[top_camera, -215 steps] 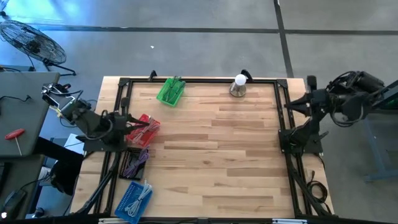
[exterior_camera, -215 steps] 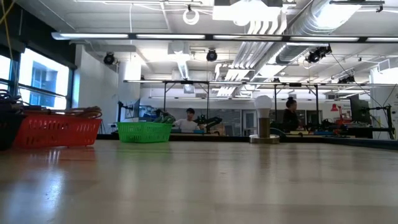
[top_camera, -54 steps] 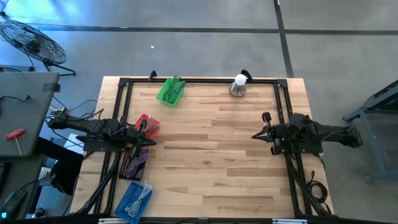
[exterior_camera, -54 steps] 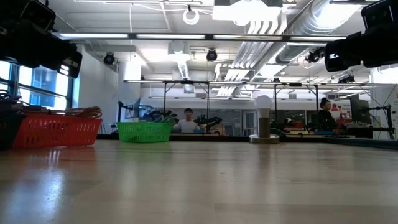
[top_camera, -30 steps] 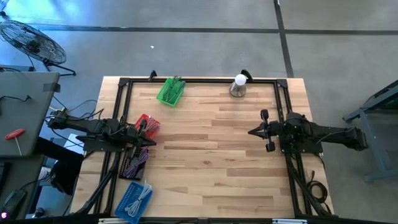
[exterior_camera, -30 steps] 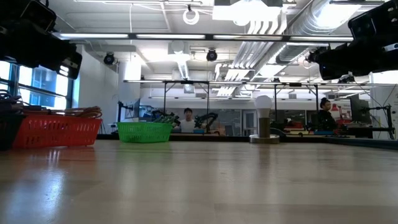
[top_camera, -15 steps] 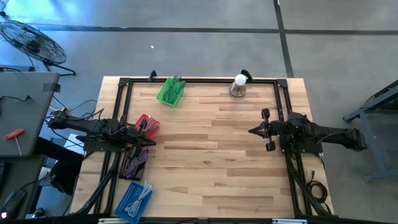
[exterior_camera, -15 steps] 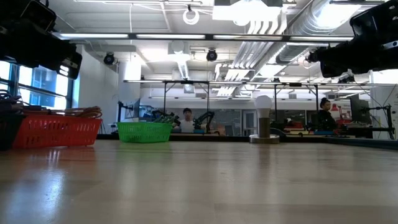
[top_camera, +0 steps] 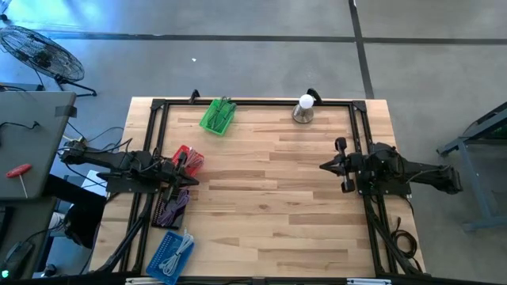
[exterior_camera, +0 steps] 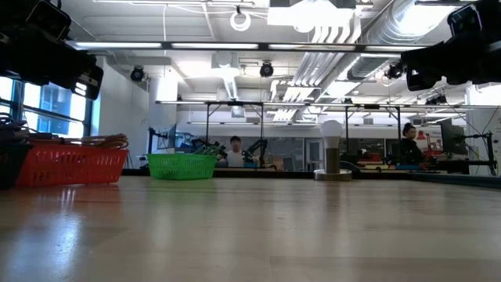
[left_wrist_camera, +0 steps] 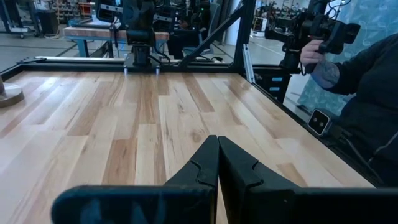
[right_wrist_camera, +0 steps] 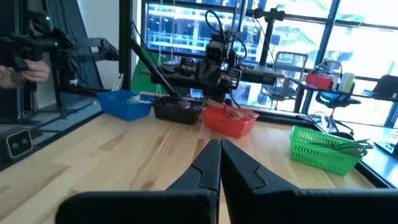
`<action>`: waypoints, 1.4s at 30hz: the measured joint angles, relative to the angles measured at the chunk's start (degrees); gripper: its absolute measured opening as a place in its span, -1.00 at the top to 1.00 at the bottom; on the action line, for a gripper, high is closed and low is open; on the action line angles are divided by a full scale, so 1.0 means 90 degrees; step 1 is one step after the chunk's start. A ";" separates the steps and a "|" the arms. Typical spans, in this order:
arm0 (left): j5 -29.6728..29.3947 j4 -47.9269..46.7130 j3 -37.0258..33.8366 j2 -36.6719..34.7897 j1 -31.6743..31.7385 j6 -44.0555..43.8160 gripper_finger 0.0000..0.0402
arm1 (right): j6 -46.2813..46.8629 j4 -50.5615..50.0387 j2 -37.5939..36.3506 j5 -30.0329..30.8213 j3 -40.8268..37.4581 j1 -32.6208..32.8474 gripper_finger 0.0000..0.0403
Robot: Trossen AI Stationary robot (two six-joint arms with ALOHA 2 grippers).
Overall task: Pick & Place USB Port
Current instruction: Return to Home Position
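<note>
Two hands empty, fingers together. Left hand [top_camera: 192, 180] just beside red bin [top_camera: 198, 163] holding cable [top_camera: 183, 156]. Right hand [top_camera: 322, 167] well apart, over opposite table [top_camera: 269, 202] edge.

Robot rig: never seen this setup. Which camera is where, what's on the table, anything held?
Two dark robot arms face each other across a wooden table. The high view looks straight down, the low view skims the tabletop, and each wrist view looks out past that arm's own fingers. The left gripper is beside the bins, the right gripper at the opposite side; both are shut on nothing. Along the left arm's side: a green bin, red bin, dark bin and blue bin, each with cables inside. A white bulb on a stand sits at the table's edge.
</note>
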 joint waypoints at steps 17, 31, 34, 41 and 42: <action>-0.0727 0.0201 -0.0010 -0.0002 0.0000 -0.0055 1.00 | 0.0164 -0.0040 0.0021 0.0751 0.0002 -0.0004 1.00; -0.2644 0.0416 -0.0007 -0.0002 0.0000 -0.0049 1.00 | 0.0164 -0.0056 0.0021 0.1490 -0.0010 -0.0004 1.00; -0.2487 0.0411 -0.0005 -0.0002 0.0000 -0.0049 1.00 | 0.0164 -0.0040 0.0021 0.1491 -0.0010 -0.0004 1.00; -0.2310 0.0400 -0.0002 -0.0002 0.0000 -0.0049 1.00 | 0.0164 -0.0032 0.0021 0.1491 -0.0007 -0.0004 1.00; -0.2308 0.0401 -0.0002 -0.0002 0.0000 -0.0049 1.00 | 0.0164 -0.0029 0.0021 0.1491 -0.0007 -0.0004 1.00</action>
